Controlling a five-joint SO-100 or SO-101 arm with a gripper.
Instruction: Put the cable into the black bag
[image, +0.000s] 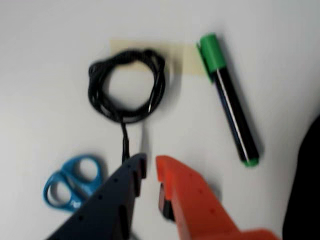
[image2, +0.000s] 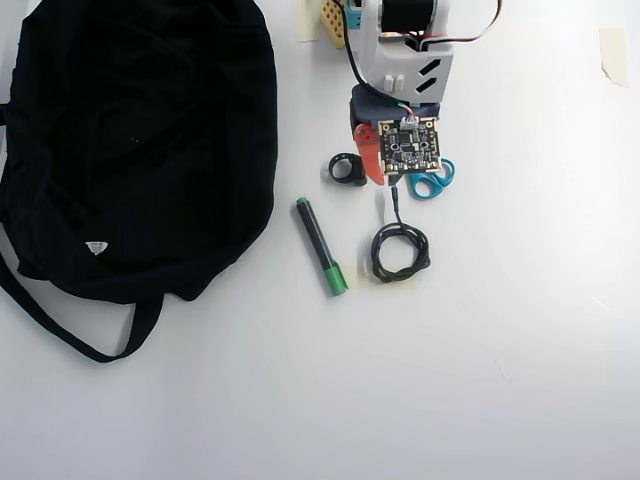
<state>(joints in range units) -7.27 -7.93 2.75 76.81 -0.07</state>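
Sprawled across the left of the white desk (image2: 520, 380) in the overhead view, the black bag (image2: 130, 140) lies flat, seemingly awaiting its load. A green-capped marker (image2: 321, 246) rests between it and the cable (image: 126, 85), which lies coiled on a tape patch (image: 185, 59), apparently a marked starting spot, well apart from the bag. Blue scissors (image: 74, 181) sit near the arm. The jaws (image: 150, 167) hover just short of the cable's tail, parted narrowly, holding nothing.

Black cable (image: 125, 85), green-capped black marker (image: 231, 100), blue scissors (image: 72, 181), seemingly plain black bag (image2: 130, 140).
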